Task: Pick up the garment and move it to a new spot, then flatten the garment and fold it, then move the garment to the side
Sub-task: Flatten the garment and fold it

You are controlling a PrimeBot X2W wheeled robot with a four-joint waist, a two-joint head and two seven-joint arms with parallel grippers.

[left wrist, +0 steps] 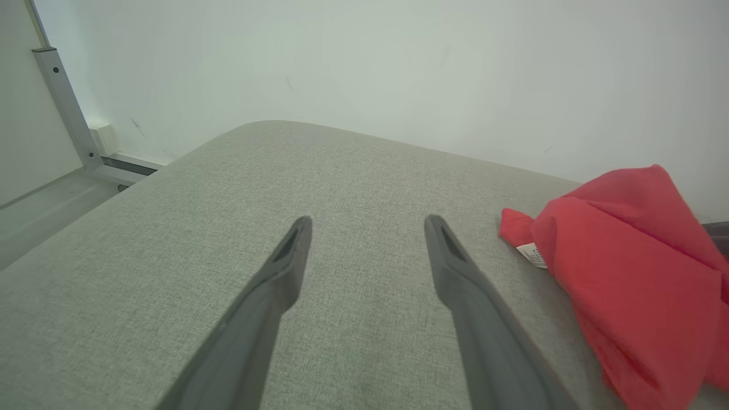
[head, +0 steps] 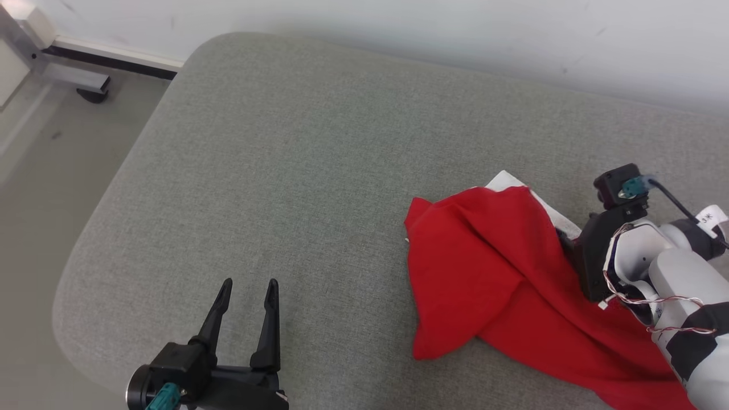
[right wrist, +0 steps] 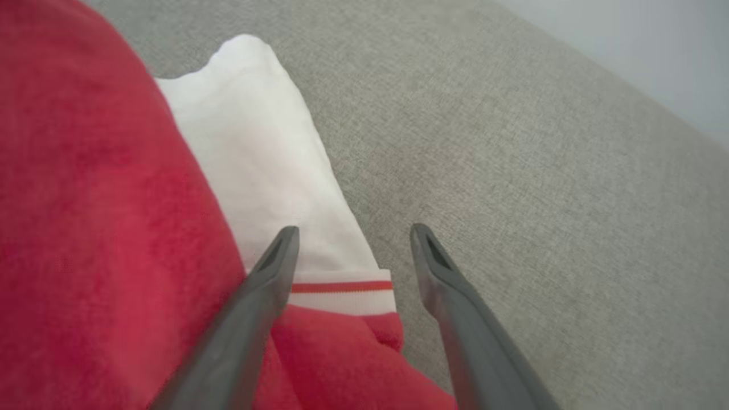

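Head view with both wrist views, at the pick-up stage. One garment (head: 484, 273), red with a white sleeve-like panel (right wrist: 267, 171), is seen crumpled at the lower right of the head view. It lies on a grey upholstered cushion (head: 285, 171) and runs off the frame's bottom edge. It is neither flattened nor folded, so the first step is judged not yet done.

The right gripper (right wrist: 354, 228) is placed at the garment's far edge. In its wrist view the fingers are spread apart with nothing clasped. One finger is seen over the seam between the red cloth and the white panel, the other over bare cushion. The hem is thus straddled, presumably so that an edge can be pinched rather than a bulky fold. Whether the cloth is touched cannot be told.

The left gripper (head: 250, 283) is seen at the lower left, well apart from the garment. Its fingers are likewise parted and empty, above bare cushion. The wide vacant area at frame centre is probably being kept for the new spot.

Counted: one garment, one striped cuff (right wrist: 342, 287), one care label (left wrist: 532, 254), two grippers, four fingers. A white wall (head: 455, 28) is seen behind the cushion, and one metal frame leg (head: 57, 68) at the upper left.
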